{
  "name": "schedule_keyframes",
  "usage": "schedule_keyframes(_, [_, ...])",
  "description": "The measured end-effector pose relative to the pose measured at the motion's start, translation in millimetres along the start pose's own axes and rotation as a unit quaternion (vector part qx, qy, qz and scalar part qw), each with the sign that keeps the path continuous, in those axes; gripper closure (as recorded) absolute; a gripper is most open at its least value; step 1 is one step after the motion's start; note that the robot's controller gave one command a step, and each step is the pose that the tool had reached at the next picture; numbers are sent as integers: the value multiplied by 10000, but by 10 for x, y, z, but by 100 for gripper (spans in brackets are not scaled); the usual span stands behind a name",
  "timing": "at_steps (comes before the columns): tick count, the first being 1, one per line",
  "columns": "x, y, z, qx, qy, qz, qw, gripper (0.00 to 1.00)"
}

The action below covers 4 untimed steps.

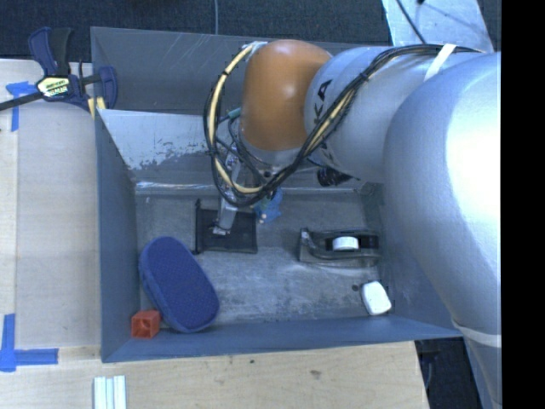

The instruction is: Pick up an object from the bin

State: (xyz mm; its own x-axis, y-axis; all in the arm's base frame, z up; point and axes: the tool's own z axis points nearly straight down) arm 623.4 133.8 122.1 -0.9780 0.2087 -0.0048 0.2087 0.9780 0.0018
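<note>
Tool [226, 225], grip state unclear, sits over black slab [242, 242] beside blue oval pouch [177, 283].

Grey bin [281, 284] floor: blue oval pad [177, 284] front-left, red cube [146, 324] touching it; black flat block [209, 231] back-centre; tape dispenser [338, 247] right; white piece [375, 297] front-right.

I've one camera, set above the bin [115, 228] and tipped a little to one side, looking down fairly close; the arm [426, 160] enters at three o'clock.
</note>
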Motion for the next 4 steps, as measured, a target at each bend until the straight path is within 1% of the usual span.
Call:
schedule_keyframes(1, [117,-204,550,18,33,95,9999,0])
schedule_keyframes(2, [93,-188,507,2,-4,90,10000,100])
schedule_keyframes(3, [152,-112,-759,-16,-30,112,9999,100])
schedule_keyframes(4, [150,185,-1296,-12,-22,-1304,9915,100])
